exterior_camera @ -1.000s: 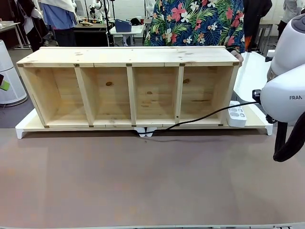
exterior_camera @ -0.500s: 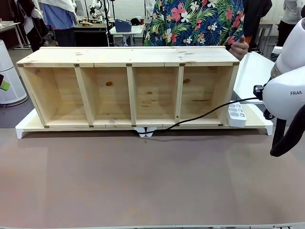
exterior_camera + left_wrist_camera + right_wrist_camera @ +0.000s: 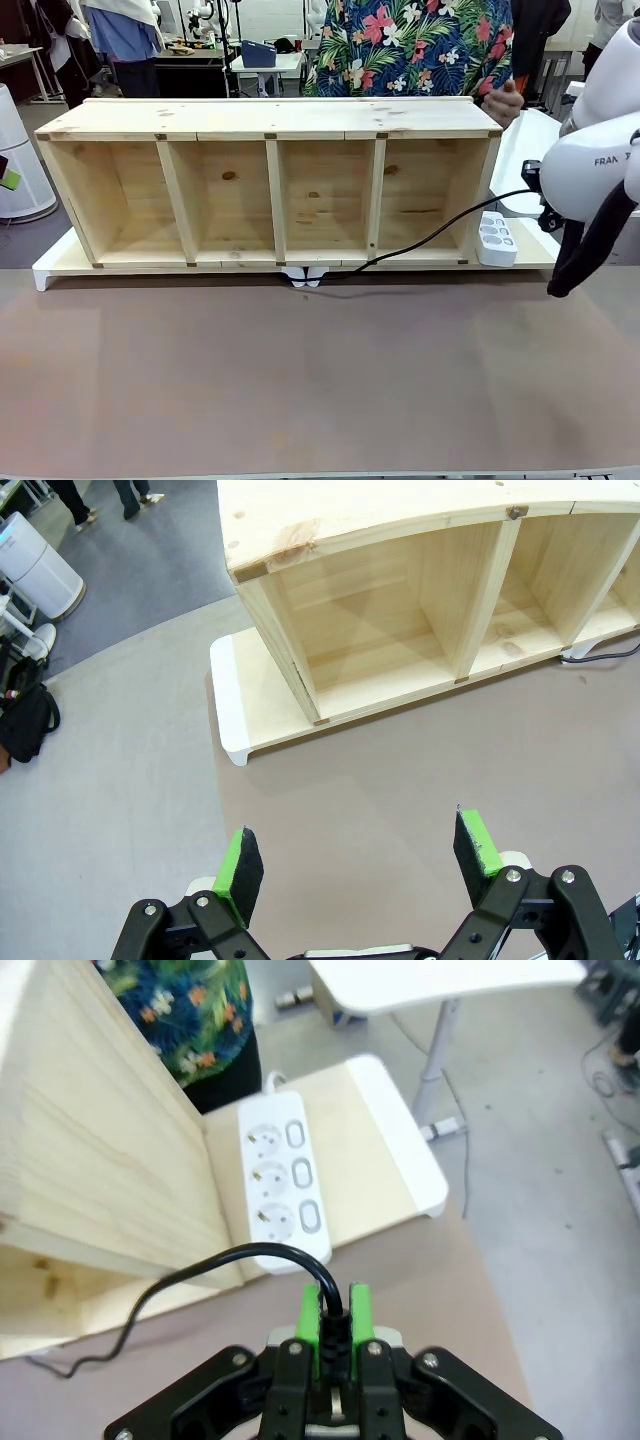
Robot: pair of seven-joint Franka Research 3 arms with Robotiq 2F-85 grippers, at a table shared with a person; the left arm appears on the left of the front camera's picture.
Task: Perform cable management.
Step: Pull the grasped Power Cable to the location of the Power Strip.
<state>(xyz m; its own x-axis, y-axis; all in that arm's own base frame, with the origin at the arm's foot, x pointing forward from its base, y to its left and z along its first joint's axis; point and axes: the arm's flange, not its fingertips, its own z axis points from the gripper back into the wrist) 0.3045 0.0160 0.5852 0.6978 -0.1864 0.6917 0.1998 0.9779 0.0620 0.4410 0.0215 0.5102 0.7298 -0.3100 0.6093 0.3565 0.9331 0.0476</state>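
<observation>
Right jaws clamped on the cable [image 3: 230, 1249] end, I'm guessing for the power strip [image 3: 283, 1180] at 12 o'clock; left jaws wide open.

Right end effector [image 3: 335, 1312] pinched tight on the cable [image 3: 250, 1249], left end effector [image 3: 358, 855] hovering with jaws wide apart.

Cable [image 3: 400, 251], right of shelf [image 3: 270, 118]: end goes behind right arm [image 3: 590, 175], out of sight. Right wrist camera: tip buried in pinched right gripper [image 3: 335, 1305], plug not readable. Other end lost under shelf's front edge. Person [image 3: 420, 45] behind shelf, lower body hidden, top cut by frame. Left wrist camera: shelf runs off right edge.
</observation>
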